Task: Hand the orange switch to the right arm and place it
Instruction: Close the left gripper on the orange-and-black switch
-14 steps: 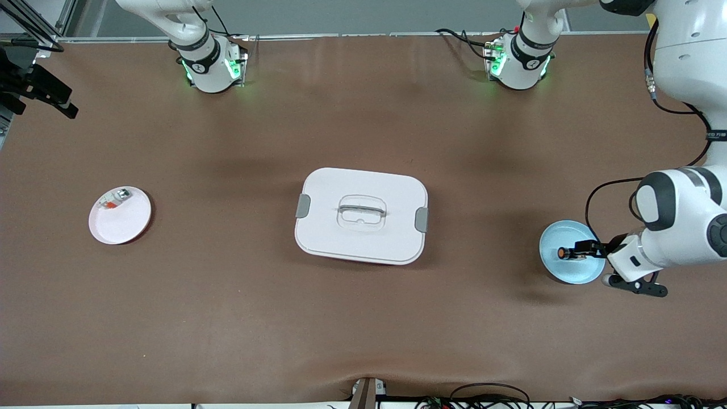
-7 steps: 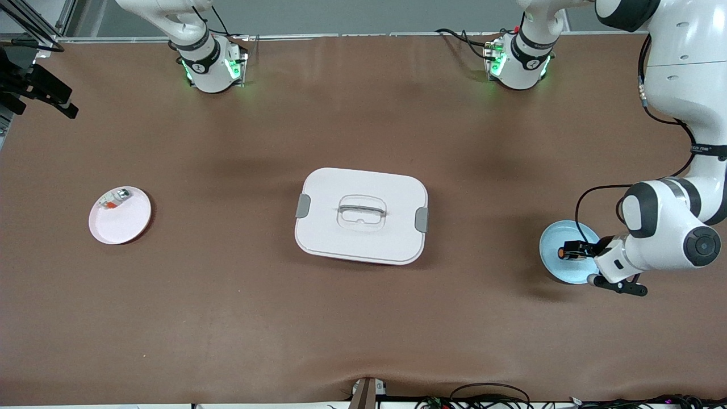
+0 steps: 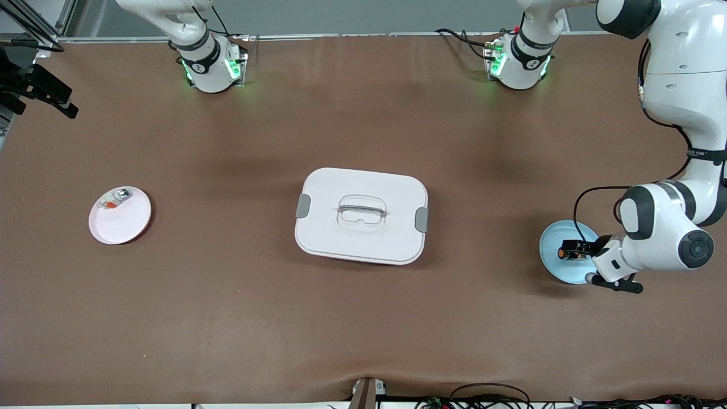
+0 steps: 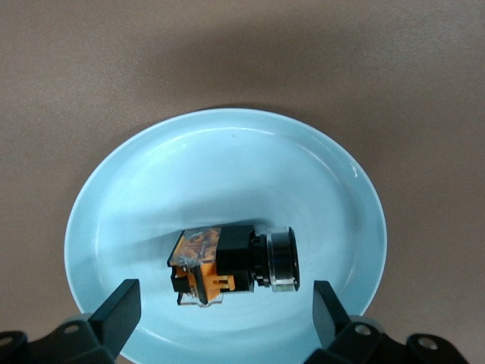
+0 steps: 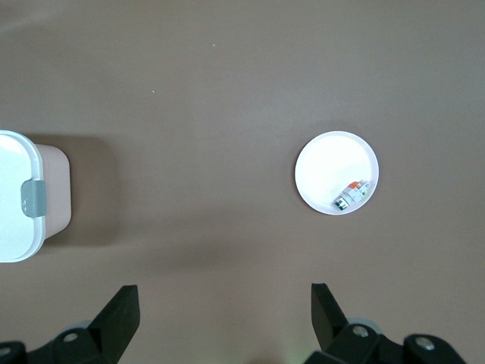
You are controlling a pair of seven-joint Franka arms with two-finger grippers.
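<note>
The orange switch lies on its side in a light blue plate at the left arm's end of the table. In the left wrist view the switch shows a black body with orange parts, resting on the plate. My left gripper is low over the plate and open. Its fingers stand apart on either side of the switch without touching it. My right gripper is open and empty, high above bare table, and is at the upper left edge of the front view.
A white lidded box stands mid-table and also shows in the right wrist view. A white plate at the right arm's end holds a small silver-white piece with a red bit.
The left arm has swung in and lowered, bringing its open gripper closer around the switch on the blue plate. The switch has not moved.
</note>
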